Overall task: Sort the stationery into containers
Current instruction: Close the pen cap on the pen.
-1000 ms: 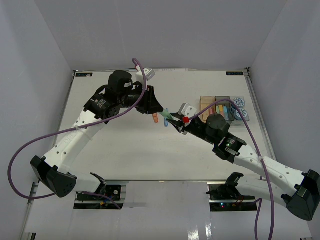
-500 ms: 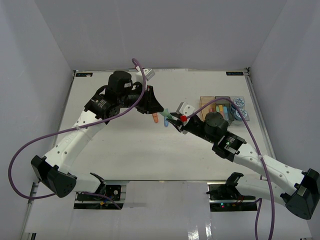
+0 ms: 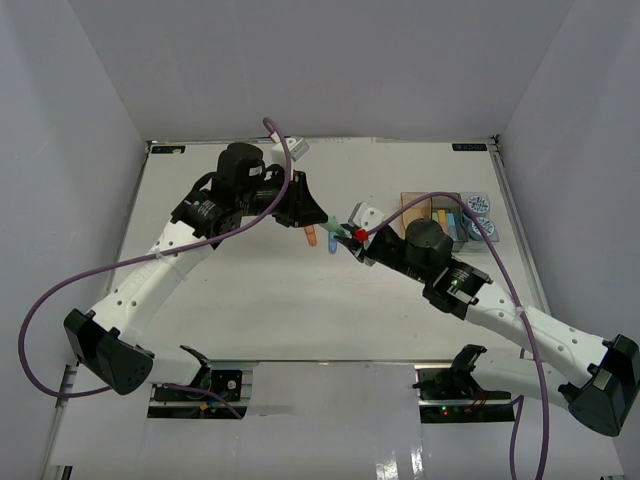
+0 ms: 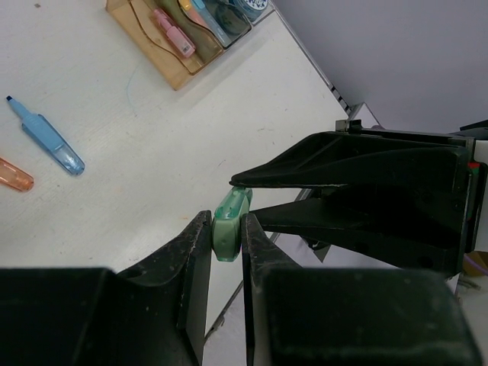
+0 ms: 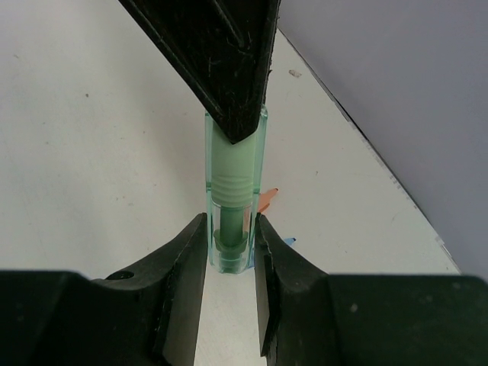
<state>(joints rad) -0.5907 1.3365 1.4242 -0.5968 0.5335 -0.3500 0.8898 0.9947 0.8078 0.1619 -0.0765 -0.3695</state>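
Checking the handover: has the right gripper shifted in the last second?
Yes. In the top view the right gripper has crept left and slightly up-table, away from the amber bin.

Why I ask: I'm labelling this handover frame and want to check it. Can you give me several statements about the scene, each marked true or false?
1. The left gripper and the right gripper are both shut on the same mint-green translucent plastic marker stick. True.
2. The light blue plastic marker lies inside the amber-orange translucent rectangular bin. False: it lies outside the bin, on the white table.
3. A pink marker lies in the amber-orange bin. True.
4. The left gripper holds the orange translucent marker. False: that marker lies on the table beside the light blue one.
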